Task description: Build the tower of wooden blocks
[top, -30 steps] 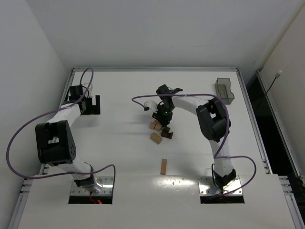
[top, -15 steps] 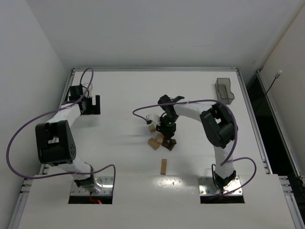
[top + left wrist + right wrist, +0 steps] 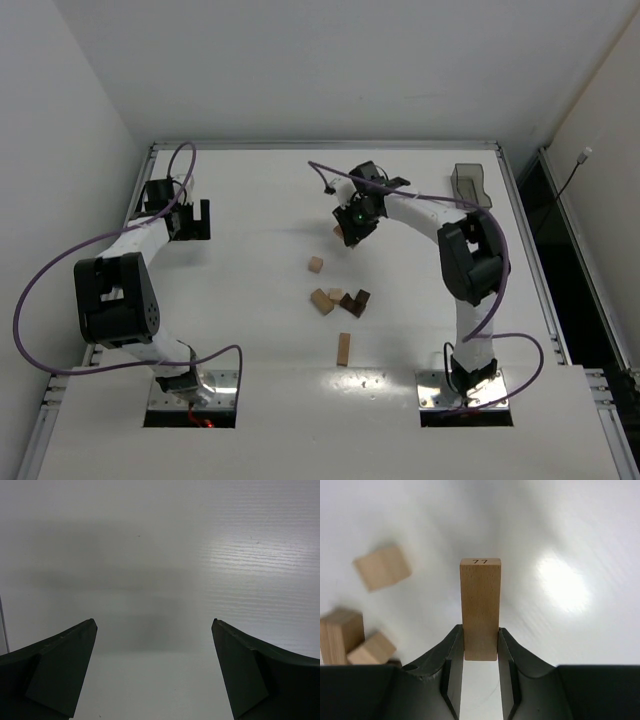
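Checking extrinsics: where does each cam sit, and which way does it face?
Top external: above and behind the bases, looking down on the table; both arms, left claw and right claw show.
Left wrist: on the left arm, facing the tabletop; only its open fingers show.
Right wrist: on the right arm, looking along its claw, shut on a long tan block; loose blocks beyond.
Shared: top and right wrist both show that block.

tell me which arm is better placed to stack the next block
Right. The right tool holds a long tan block near the loose blocks; the left tool is open, empty, far off to the left.
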`<state>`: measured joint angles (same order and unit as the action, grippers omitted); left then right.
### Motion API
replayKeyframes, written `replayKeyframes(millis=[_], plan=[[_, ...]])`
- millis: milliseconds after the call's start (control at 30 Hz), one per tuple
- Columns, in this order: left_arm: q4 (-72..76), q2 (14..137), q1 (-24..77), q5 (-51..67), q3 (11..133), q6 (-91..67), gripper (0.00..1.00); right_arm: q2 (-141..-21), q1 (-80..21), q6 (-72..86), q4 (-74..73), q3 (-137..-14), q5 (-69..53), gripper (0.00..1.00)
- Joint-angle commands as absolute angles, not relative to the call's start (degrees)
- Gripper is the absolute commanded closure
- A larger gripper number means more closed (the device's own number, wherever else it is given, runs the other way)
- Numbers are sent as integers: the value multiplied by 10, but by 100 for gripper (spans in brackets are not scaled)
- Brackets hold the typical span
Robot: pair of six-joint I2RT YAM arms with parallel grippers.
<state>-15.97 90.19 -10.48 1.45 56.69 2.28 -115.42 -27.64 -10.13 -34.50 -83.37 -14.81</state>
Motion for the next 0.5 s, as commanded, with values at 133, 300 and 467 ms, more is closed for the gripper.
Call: replayKeyframes(millis=[133,300,467], plan=[[-142,877,-101,12,568,16,1,-1187,-272,184,-323,-909,2,100],[-142,889,-101,12,573,16,1,-1228,-272,275,-338,-931,17,100],[-142,914,-101,12,605,11,1,-1258,-283,317,-344,-943,51,100]])
